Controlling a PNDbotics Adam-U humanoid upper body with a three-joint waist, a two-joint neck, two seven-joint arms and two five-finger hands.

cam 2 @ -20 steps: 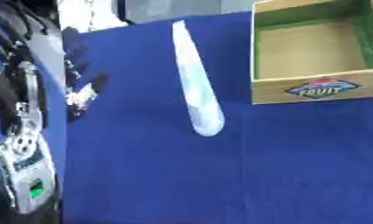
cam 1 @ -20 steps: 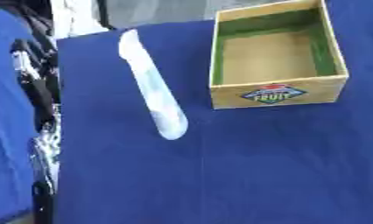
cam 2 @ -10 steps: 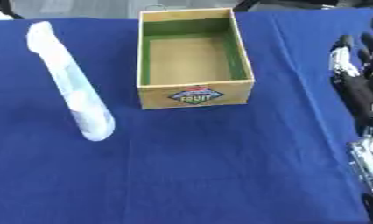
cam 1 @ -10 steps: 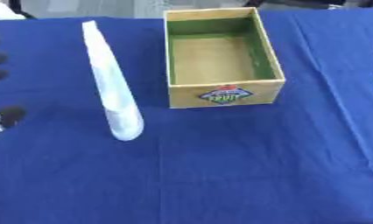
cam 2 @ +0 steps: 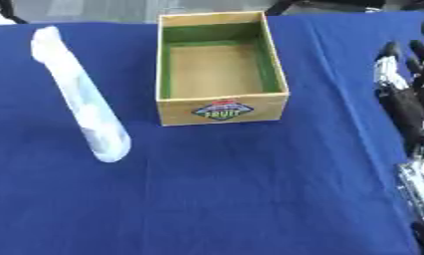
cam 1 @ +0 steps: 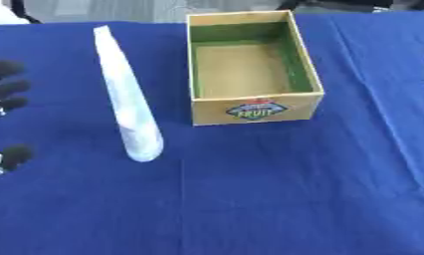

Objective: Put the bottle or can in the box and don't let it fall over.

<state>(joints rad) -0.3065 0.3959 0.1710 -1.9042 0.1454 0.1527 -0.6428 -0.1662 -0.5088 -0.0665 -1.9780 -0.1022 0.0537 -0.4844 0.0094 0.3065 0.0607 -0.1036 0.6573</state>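
1. The wooden fruit box (cam 1: pixel 253 107), green inside, sits open on the blue tablecloth (cam 1: pixel 276 199) with nothing in it.
2. The clear plastic bottle (cam 1: pixel 128 112) stands on the cloth just left of the box, outside it.
3. Left hand (cam 1: pixel 6 94) shows at the left edge, right hand (cam 2: pixel 405 94) at the right; both have fingers spread, holding nothing.
4. Since the earlier frames, only the camera has swung; bottle and box kept their places.

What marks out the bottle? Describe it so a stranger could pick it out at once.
Start at the blue tablecloth and find the open wooden box with green inner walls and a fruit label. To the box's left stands the bottle, apart from it. It is the only tall, slim, pale, see-through thing there, wider at its near end.
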